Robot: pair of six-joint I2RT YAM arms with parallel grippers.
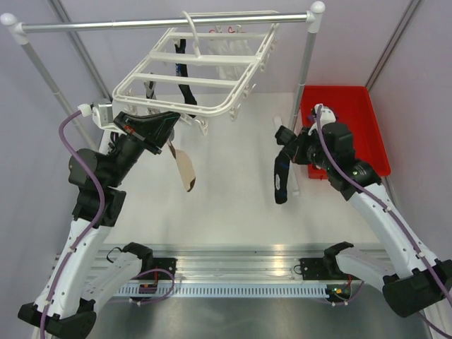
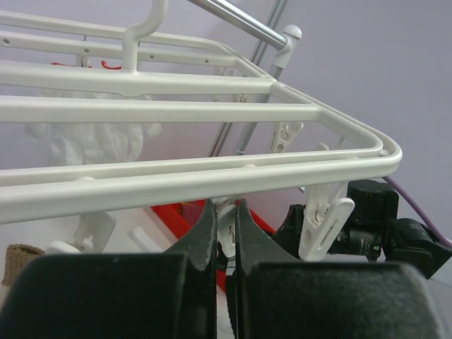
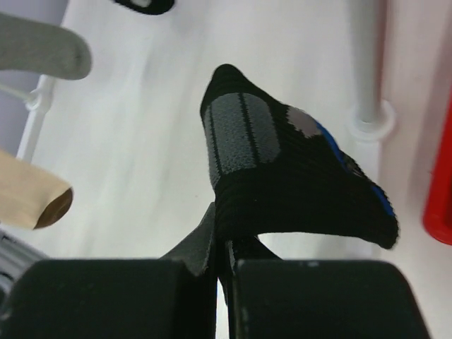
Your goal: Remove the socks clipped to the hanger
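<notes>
The right gripper (image 3: 224, 244) is clamped tight on a black-and-blue sock (image 3: 282, 176). The sock droops limp over the table, near the red bin (image 1: 353, 120) and well apart from the hanger (image 2: 212, 109). The left gripper (image 2: 224, 215) sits under the hanger's near-left corner, closed almost fully on a small white clip (image 2: 226, 232). A brown-and-cream sock (image 1: 185, 169) dangles just below, though whether that clip holds it cannot be told. White socks (image 1: 227, 53) and a dark sock (image 1: 185, 90) hang from clips farther back. The socks look light, soft and floppy, so a firm pinch should suit them. The cuff just under its clip seems the best hold, since the hanger hangs from the rail (image 1: 141, 23) and may swing.
</notes>
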